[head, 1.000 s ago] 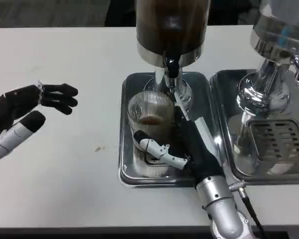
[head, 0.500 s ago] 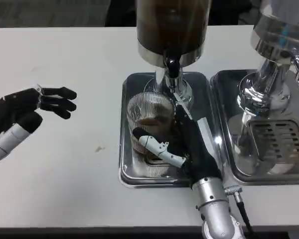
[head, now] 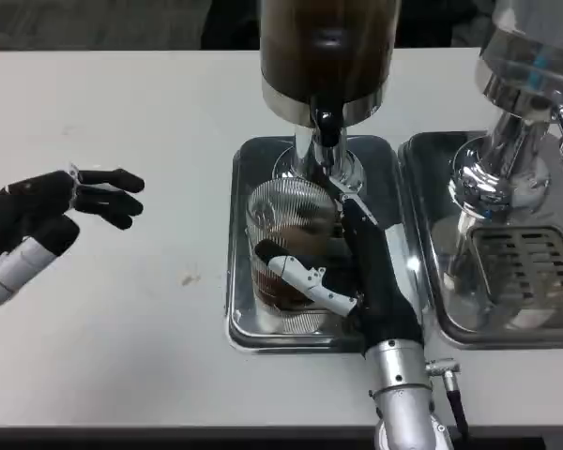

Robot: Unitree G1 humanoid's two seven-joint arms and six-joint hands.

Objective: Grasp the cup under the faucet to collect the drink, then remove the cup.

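A ribbed clear cup (head: pixel 286 239) stands on the steel drip tray (head: pixel 246 319) under the black faucet (head: pixel 325 127) of the dark drink dispenser (head: pixel 327 56). Brown drink fills its lower part. My right hand (head: pixel 342 272) grips the cup, thumb across its near side and fingers round its right side. My left hand (head: pixel 47 220) hovers over the table at the far left, fingers spread and holding nothing.
A second dispenser (head: pixel 521 112) stands at the right on its own steel tray (head: pixel 422 309) with a slotted grate (head: pixel 525 262). A small speck (head: pixel 190 277) lies on the white table between my left hand and the tray.
The brown drink in the cup has risen. My right forearm has shifted slightly left and forward with the hand still on the cup. My left hand has drifted a little left.
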